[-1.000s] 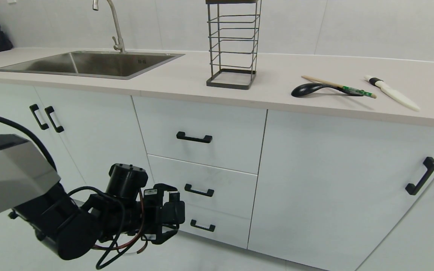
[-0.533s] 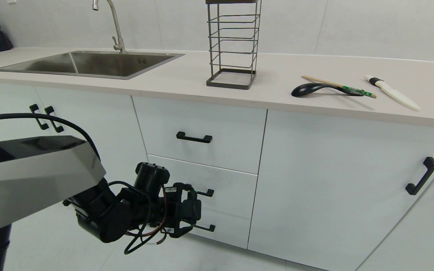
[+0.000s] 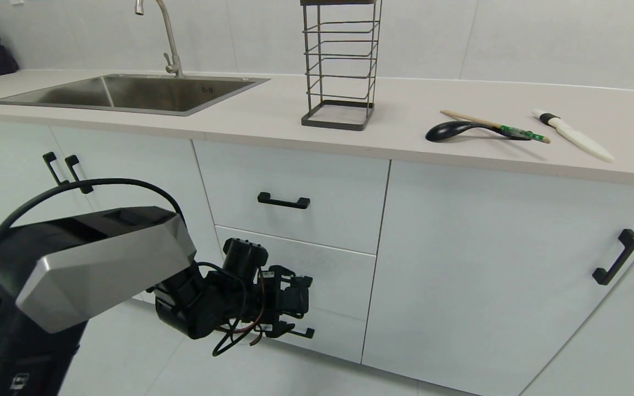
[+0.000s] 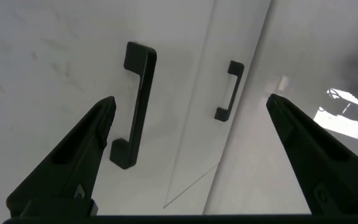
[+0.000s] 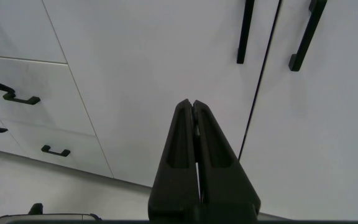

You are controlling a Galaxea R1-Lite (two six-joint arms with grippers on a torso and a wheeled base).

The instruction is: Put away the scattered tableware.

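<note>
Found left gripper (image 3: 295, 305) low and left of centre in the head frame, up against the drawer stack below the tabletop (image 3: 273, 118). Saw its fingers (image 4: 73, 162) spread wide, pinching nothing. Spotted a black drawer handle (image 4: 135, 106) between them in the wrist frame, much closer to one finger than the other. Noted a second handle (image 4: 229, 90) farther off, past a panel seam. Could not assign the nearer handle to a drawer with certainty; guessed the middle one from the head frame.

Logged right gripper (image 5: 193, 104) facing cabinet doors, its fingers (image 5: 182, 143) pressed together, holding nothing.

Located the tableware at upper right of the head frame, all lying on the tabletop: black spoon (image 3: 454, 131), wooden chopstick (image 3: 493, 126) apparently touching its handle, white knife-like utensil (image 3: 573, 136) just beside. Noted wire rack (image 3: 340, 66) standing at upper centre and sink (image 3: 130, 93) at upper left.

Judged the step in hand to be opening a drawer for the tableware. Reckoned best to shift sideways first, centring the bar between the fingers. Then advised advancing far enough to get both fingertips behind the bar, and only then closing. Advised pulling straight out, square to the drawer front and slowly, to avoid slipping off the thin bar or racking the slides. Flagged risk of hooking the neighbouring handle, given the wide spread.
</note>
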